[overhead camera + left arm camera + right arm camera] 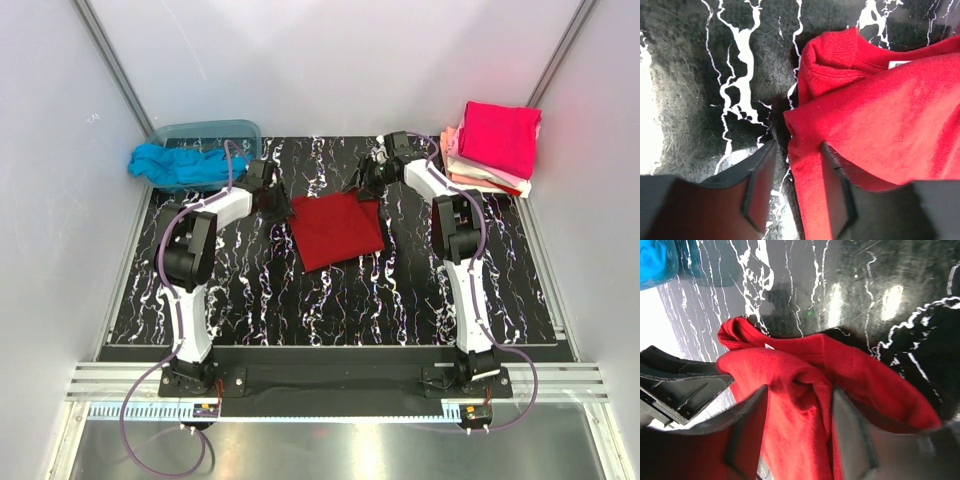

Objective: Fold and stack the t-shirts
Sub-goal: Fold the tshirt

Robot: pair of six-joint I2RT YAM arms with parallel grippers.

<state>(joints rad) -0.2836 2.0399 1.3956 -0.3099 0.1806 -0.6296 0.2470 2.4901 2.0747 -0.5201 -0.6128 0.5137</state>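
A dark red t-shirt [336,230] lies folded in the middle of the black marbled table [400,290]. My left gripper [275,205] is at its far left corner. In the left wrist view the gripper [795,190] is open, with the shirt's edge [880,115] against the right finger and bare table beside the left one. A small white neck tag [900,64] shows. My right gripper [372,185] is at the far right corner. Its jaws [800,435] press on a bunched fold of the red cloth [790,375].
A turquoise t-shirt [185,163] hangs out of a translucent tub [210,132] at the back left, and shows in the right wrist view [655,260]. A stack of folded shirts, magenta on top [498,135], sits at the back right. White walls close in the table.
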